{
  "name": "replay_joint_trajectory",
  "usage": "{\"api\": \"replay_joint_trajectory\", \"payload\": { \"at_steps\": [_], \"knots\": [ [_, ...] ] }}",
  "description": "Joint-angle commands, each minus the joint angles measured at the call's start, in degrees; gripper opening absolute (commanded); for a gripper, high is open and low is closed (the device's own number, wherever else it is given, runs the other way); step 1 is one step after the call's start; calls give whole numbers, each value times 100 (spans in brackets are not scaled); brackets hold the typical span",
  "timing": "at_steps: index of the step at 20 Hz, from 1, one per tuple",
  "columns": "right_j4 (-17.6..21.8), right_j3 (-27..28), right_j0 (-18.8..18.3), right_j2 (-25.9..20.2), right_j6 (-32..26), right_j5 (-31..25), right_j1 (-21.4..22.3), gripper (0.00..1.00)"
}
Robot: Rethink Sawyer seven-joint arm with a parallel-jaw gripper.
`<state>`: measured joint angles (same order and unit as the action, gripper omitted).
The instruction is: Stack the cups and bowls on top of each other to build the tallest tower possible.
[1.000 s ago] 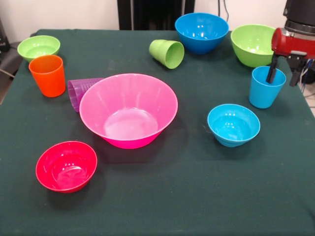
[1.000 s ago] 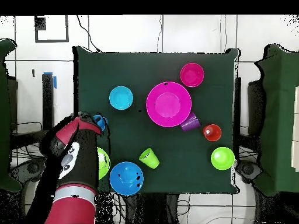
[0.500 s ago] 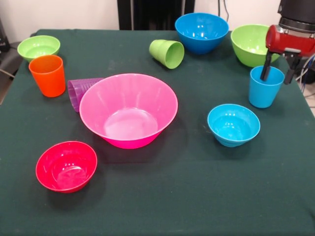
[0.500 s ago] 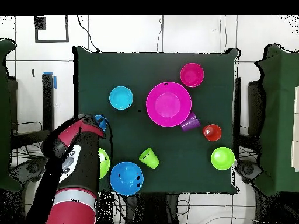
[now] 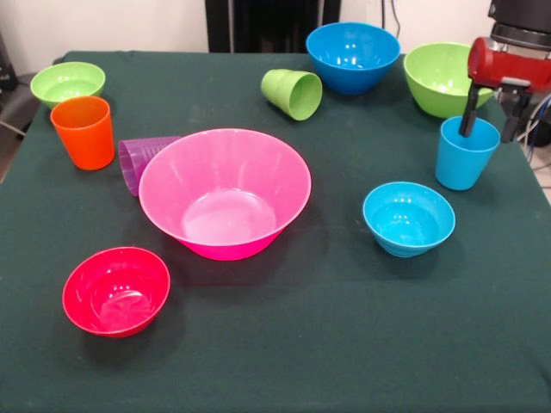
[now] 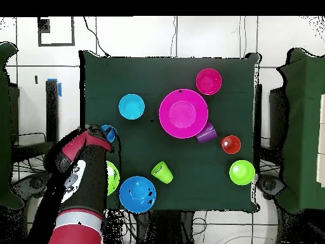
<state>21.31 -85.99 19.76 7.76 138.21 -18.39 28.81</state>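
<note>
Fingers of the gripper are hanging apart over the light blue cup: we are seeing one finger dipping inside its rim and the other standing outside the cup, neither clearly pressing the wall. That cup is standing upright near the counter's edge, just in front of the medium green bowl.

We are counting four cups. The orange cup is standing upright, the purple cup is lying on its side touching the large pink bowl, and the light green cup is lying tipped with its mouth facing the camera.

We are counting six bowls, all sitting upright and apart: the pink one at the middle, the medium blue bowl beside the medium green one at the far edge, the small light blue bowl, the small red bowl and the small green bowl. Every bowl and cup is showing empty, apart from that one finger. Nothing is stacked on anything.

From overhead, the arm is covering most of the light blue cup. We are finding no readable writing anywhere.
</note>
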Motion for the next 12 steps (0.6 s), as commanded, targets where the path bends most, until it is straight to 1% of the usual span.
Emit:
{"api": "replay_joint_trajectory", "payload": {
  "at_steps": [1, 6, 10, 11, 12],
  "knots": [
    [51, 49, 151, -285, 224, -73, -184, 100],
    [-28, 358, 269, -265, 269, -220, -355, 100],
    [-11, 654, 325, -181, 330, -76, -696, 100],
    [31, 586, 297, -145, 333, 31, -707, 100],
    [23, 653, 319, -133, 335, 21, -759, 100]
  ]
}}
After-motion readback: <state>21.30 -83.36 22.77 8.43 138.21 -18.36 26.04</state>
